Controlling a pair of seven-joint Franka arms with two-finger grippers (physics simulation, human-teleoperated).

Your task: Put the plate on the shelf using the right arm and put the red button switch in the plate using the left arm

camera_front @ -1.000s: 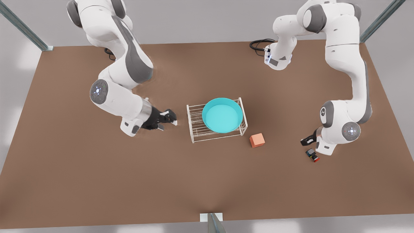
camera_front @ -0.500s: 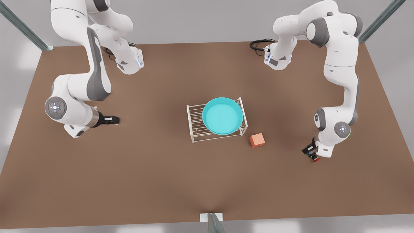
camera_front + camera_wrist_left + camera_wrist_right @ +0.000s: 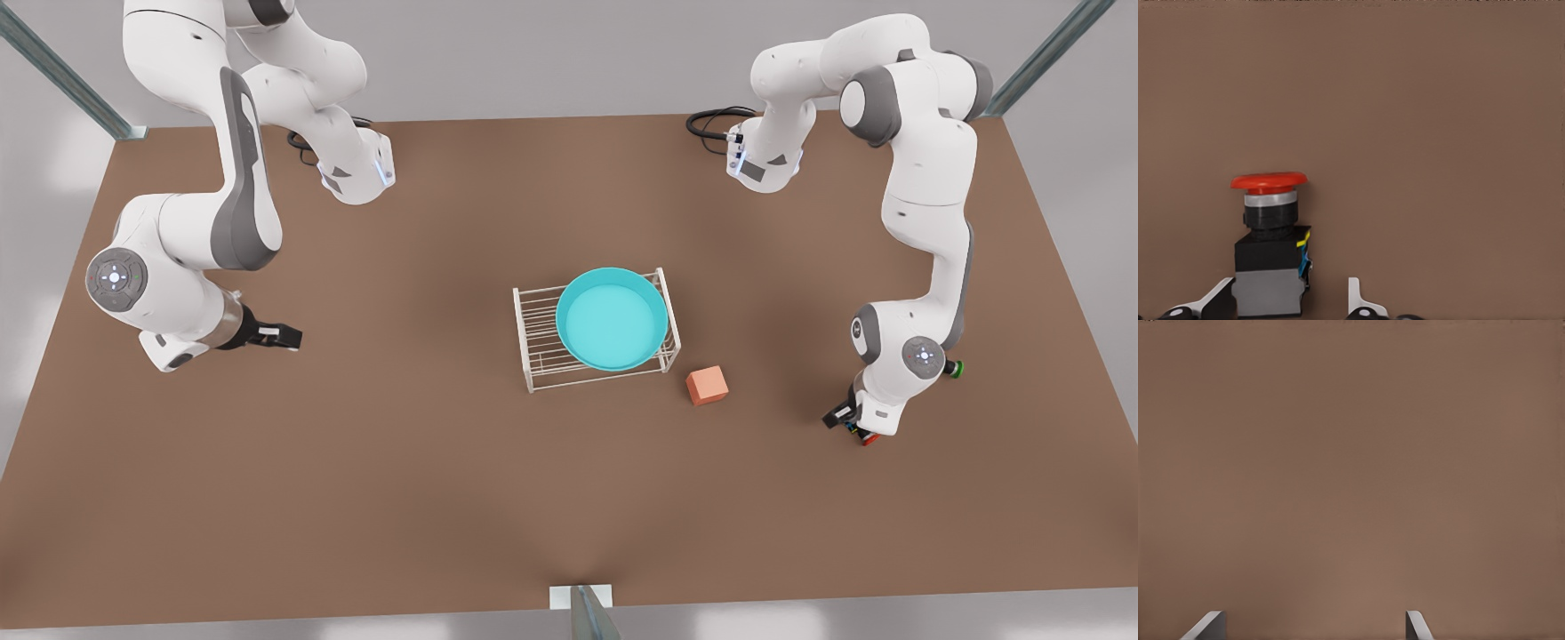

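At mid-surface the shelf (image 3: 594, 332) carries the plate (image 3: 612, 317), an orange cube (image 3: 707, 385) just beside. Near the front view's left edge the right gripper (image 3: 283, 337) waits, jaws wide apart. Near the opposite edge the left gripper (image 3: 852, 425) straddles the red button switch (image 3: 1271, 247), jaws open, one finger (image 3: 1218, 299) just beside its body
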